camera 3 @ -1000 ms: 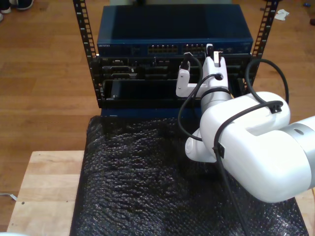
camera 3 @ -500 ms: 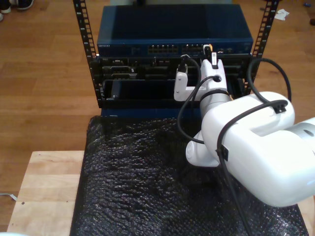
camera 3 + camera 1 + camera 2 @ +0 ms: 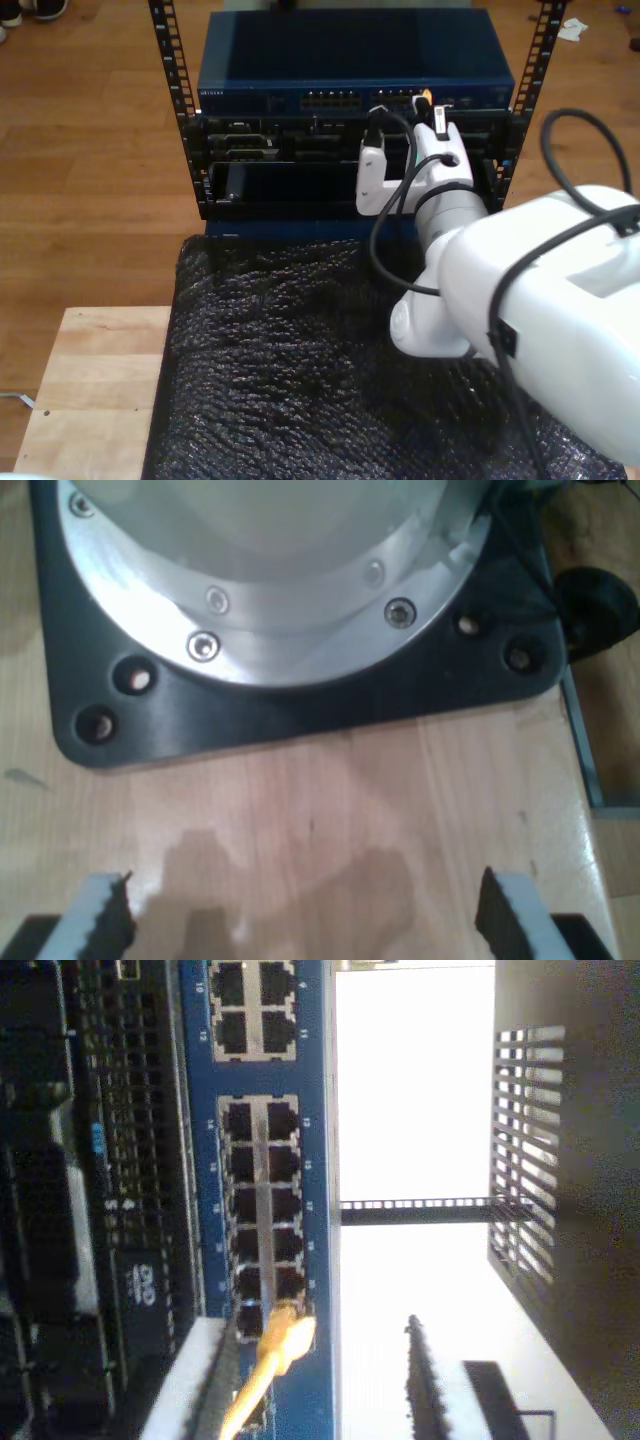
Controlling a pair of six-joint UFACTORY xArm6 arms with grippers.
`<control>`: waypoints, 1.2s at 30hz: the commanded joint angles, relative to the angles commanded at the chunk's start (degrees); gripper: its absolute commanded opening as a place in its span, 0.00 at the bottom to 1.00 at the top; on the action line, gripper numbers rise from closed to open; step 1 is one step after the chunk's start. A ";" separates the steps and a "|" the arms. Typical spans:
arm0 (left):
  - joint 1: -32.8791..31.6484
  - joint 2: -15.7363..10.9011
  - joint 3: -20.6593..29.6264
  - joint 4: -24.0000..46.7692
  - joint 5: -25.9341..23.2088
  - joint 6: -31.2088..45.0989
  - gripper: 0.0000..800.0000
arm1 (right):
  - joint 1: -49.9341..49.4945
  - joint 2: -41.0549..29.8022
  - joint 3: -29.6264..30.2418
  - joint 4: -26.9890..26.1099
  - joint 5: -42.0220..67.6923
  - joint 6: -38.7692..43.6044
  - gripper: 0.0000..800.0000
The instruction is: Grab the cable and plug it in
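My second tool [image 3: 330, 1380] is positioned at the front face of the blue network switch [image 3: 355, 70]. The yellow-orange cable [image 3: 262, 1365] runs along one of its toothed fingers [image 3: 215, 1375]; the jaws stand apart, and whether they grip the cable cannot be told. The cable's clear plug [image 3: 290, 1328] sits at the last port [image 3: 288, 1282] of the switch's port block; whether it is fully seated cannot be told. My first tool [image 3: 305, 920] is spread wide with nothing between its jaws, above the wooden bench [image 3: 330, 810] beside a black base plate [image 3: 300, 710]
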 joint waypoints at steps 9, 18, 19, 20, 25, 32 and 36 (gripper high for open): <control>0.00 0.00 0.00 -0.09 0.00 -0.09 1.00 | -2.55 -12.22 6.68 -0.35 15.74 -0.44 0.73; 0.00 0.00 0.00 0.00 0.00 0.00 1.00 | -9.58 -20.57 8.26 -0.18 32.35 -7.03 0.83; 0.00 0.00 0.00 0.00 0.00 -0.09 1.00 | -10.90 -21.27 8.18 -0.18 33.93 -8.44 0.84; 0.00 0.00 0.00 0.00 0.00 -0.09 1.00 | -12.22 -22.15 8.18 -0.09 35.87 -9.67 0.85; 0.00 0.00 0.00 -0.09 0.00 -0.09 1.00 | -19.34 -25.67 7.74 -0.09 47.65 -15.12 0.93; 0.00 0.00 0.00 0.00 0.00 0.00 1.00 | -29.01 -30.86 7.82 0.09 64.09 -22.59 0.97; 0.00 0.00 0.00 -0.09 0.00 0.00 1.00 | -34.90 -34.11 7.65 0.09 74.02 -25.23 0.97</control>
